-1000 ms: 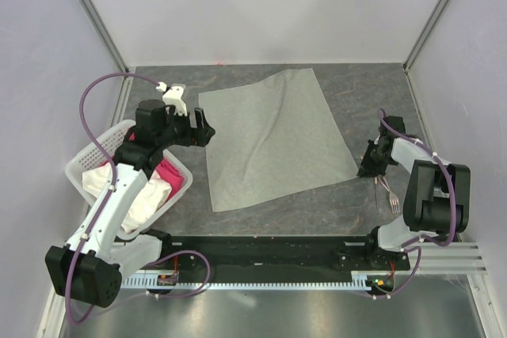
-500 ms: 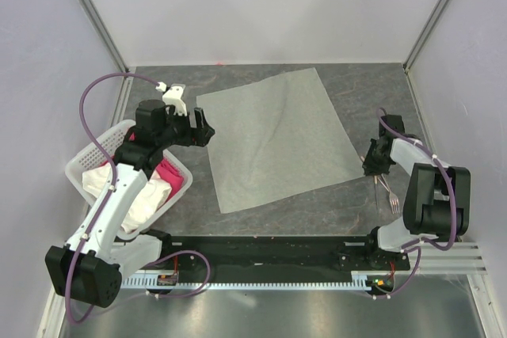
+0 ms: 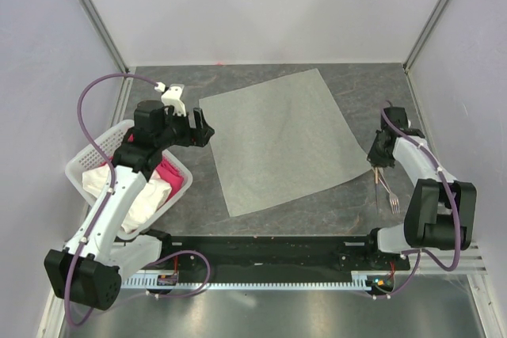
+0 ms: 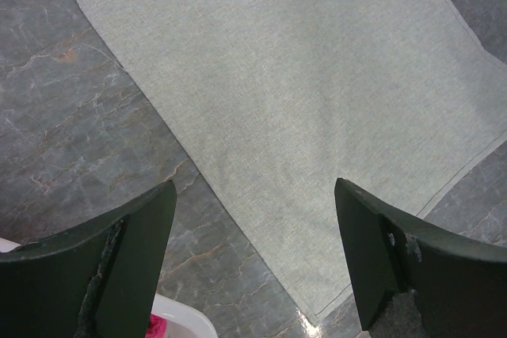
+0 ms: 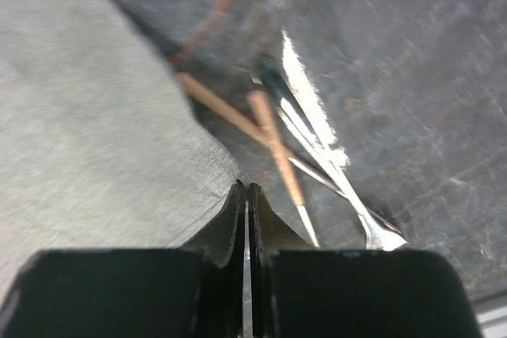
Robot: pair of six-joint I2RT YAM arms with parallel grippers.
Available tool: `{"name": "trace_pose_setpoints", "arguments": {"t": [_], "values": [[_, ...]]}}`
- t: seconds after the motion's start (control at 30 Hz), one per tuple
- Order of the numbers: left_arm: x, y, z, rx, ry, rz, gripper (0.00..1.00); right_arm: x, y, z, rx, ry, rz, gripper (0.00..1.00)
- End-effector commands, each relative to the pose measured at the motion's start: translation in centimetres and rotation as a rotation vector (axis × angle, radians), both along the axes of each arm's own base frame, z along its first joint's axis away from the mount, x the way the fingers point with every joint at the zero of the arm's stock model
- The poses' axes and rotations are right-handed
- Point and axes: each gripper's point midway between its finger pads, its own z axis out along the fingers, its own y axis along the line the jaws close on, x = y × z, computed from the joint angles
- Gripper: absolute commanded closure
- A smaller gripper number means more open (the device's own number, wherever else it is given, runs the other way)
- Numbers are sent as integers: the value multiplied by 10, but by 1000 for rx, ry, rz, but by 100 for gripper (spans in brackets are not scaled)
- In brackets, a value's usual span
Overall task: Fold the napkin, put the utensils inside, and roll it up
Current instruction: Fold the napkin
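Note:
The grey-green napkin (image 3: 277,136) lies spread flat on the dark table and also fills the left wrist view (image 4: 301,77). My right gripper (image 3: 375,160) is shut at the napkin's right corner (image 5: 87,116), its jaws (image 5: 245,187) pressed together on the cloth edge. The utensils (image 3: 386,191), with wood-coloured handles and metal ends (image 5: 277,140), lie on the table just beyond that corner. My left gripper (image 3: 202,128) is open and empty, hovering over the napkin's left edge (image 4: 253,259).
A white perforated basket (image 3: 87,160) with pink and white cloths stands at the left, under my left arm; its rim shows in the left wrist view (image 4: 182,314). Grey walls close in the table on three sides.
The napkin has slid and turned towards the right, its right corner moving with my right gripper. The wrinkle in its middle has flattened. My left arm has hardly moved.

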Motion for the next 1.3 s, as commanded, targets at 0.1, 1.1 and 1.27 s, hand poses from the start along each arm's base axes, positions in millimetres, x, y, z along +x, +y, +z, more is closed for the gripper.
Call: {"name": "trace_pose_setpoints", "arguments": {"t": [0.1,1.1,1.27], "values": [[-1,1,6,7,-35,-13,12,62,76,50,47,-168,121,100],[7,15,-6,29,-1,91,11,212,499,38,766,-472,517,100],[7,14,-7,29,1,90,11,228,523,53,872,-569,503,100]]}}
